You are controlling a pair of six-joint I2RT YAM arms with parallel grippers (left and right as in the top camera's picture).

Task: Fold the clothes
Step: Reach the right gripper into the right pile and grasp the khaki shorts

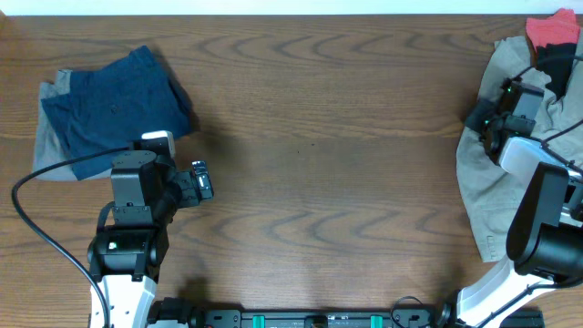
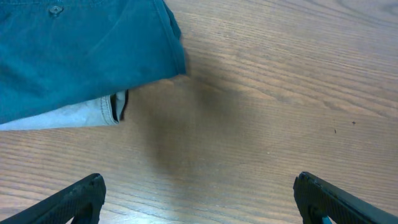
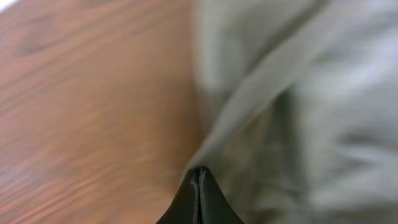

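Folded navy shorts point(image 1: 114, 105) lie near the far left corner of the counter point(image 1: 346, 137), on top of a grey piece point(image 1: 44, 146) that shows along their left and near sides. The left gripper point(image 1: 202, 179) hovers over bare wood just off the near right corner of that stack. It is spread wide and holds nothing. In the left wrist view its two dark fingers point(image 2: 74, 199) stand well apart at the bottom of the frame, with the navy hem and a strip of the grey piece beyond them. A black cable point(image 1: 36, 219) loops over the counter beside the left arm. Along the right edge the khaki-beige shorts point(image 1: 474, 191) lie crumpled and unfolded, reaching from near the far right corner toward the near edge. A black-and-red garment point(image 1: 551, 36) is bunched at the far right corner, touching them. The right gripper point(image 1: 478, 118) is low over the left border of the khaki cloth, its jaws pressed together. The right wrist view is blurred: the tips meet where a fold of the fabric borders the wood, but whether any cloth is caught between them cannot be told.
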